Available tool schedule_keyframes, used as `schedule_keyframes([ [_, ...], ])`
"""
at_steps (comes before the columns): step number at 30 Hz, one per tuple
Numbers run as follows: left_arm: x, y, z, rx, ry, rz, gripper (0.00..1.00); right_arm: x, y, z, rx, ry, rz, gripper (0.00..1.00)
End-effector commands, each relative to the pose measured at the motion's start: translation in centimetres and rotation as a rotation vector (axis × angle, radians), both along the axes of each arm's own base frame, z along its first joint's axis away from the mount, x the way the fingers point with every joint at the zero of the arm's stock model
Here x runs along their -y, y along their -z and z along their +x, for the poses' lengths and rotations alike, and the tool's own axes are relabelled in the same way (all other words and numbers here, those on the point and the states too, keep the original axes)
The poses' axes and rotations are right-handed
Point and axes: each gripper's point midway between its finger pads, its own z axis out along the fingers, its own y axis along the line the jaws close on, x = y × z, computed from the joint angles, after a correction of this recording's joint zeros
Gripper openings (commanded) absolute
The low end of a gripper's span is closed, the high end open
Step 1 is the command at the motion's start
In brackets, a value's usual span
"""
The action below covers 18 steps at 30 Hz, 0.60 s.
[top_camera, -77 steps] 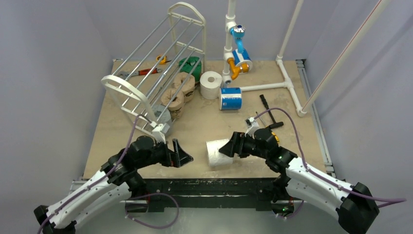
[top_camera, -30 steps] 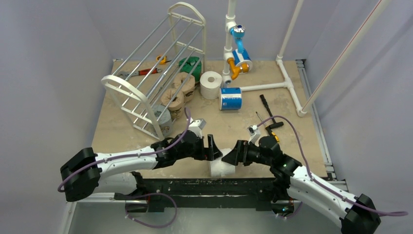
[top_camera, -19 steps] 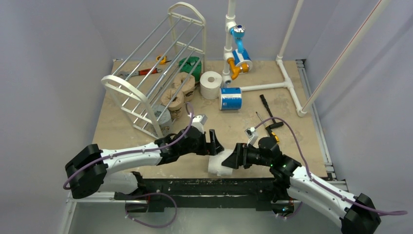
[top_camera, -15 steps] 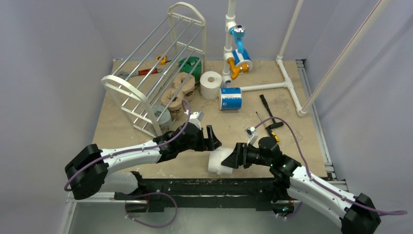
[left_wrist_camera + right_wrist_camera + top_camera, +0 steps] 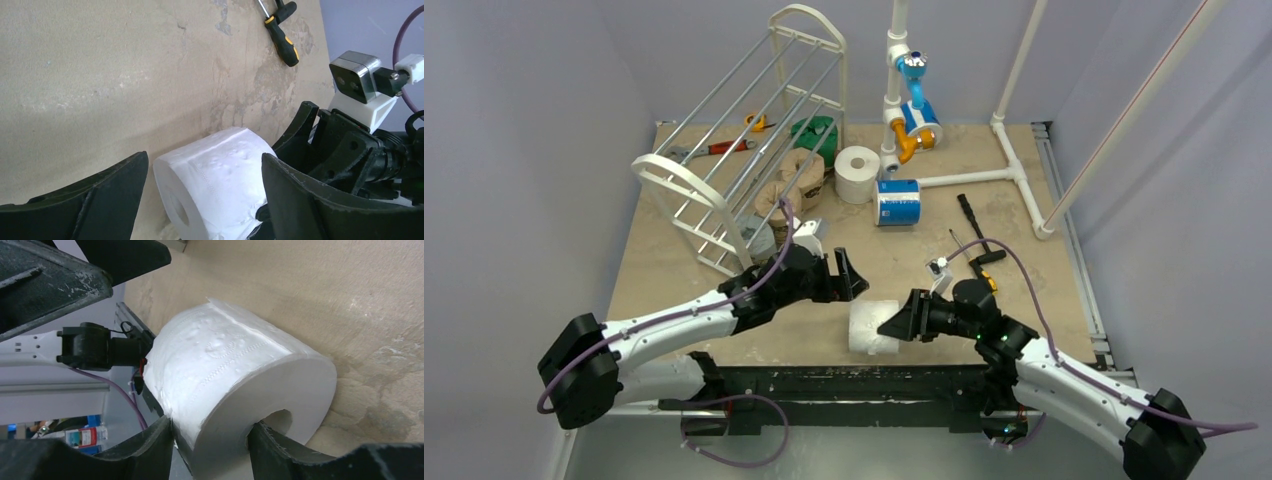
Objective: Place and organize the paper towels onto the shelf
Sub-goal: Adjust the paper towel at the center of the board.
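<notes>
A plain white paper towel roll (image 5: 871, 325) lies on its side near the table's front edge. My right gripper (image 5: 896, 322) is closing on it, with one finger in the hollow core and one on the outside, as the right wrist view (image 5: 210, 425) shows on the roll (image 5: 235, 365). My left gripper (image 5: 844, 280) is open and empty, just behind-left of the roll; in the left wrist view (image 5: 204, 162) the roll (image 5: 220, 175) lies ahead between the spread fingers, untouched. The shelf (image 5: 674, 175) stands tilted at back left. Grey (image 5: 759, 238), tan (image 5: 776, 200) and green (image 5: 816, 130) rolls lie under it.
An upright white roll (image 5: 856, 172) and a blue-white roll (image 5: 897, 202) sit right of the shelf. A white pipe frame (image 5: 1014, 172) with blue and orange fittings stands at back right. A screwdriver (image 5: 972, 262) and a black tool (image 5: 969, 215) lie right of centre.
My left gripper has drawn back from the white roll toward the shelf, still open. My right gripper is closing on the roll, which has shifted slightly on the table.
</notes>
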Motion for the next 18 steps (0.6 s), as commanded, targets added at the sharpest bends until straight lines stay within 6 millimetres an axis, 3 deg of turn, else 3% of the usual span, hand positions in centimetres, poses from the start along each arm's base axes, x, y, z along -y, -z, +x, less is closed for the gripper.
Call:
schedule_keyframes([
  [1, -0.1, -3.2, -0.6, 0.059, 0.046, -0.017, 0.82, -0.5, -2.9, 1.3, 0.107, 0.019, 0.053, 0.41],
  [6, -0.6, -5.7, -2.3, 0.085, 0.115, 0.045, 0.85, 0.5, -5.6, 2.7, 0.21, 0.073, -0.003, 0.25],
  [13, -2.2, -11.0, -3.7, 0.149, 0.143, 0.018, 0.88, 2.0, -10.4, 5.7, 0.33, 0.152, -0.164, 0.23],
  [18, -3.7, -15.4, -4.5, 0.216, 0.156, -0.001, 0.88, 3.1, -10.1, 8.7, 0.301, 0.188, -0.428, 0.23],
])
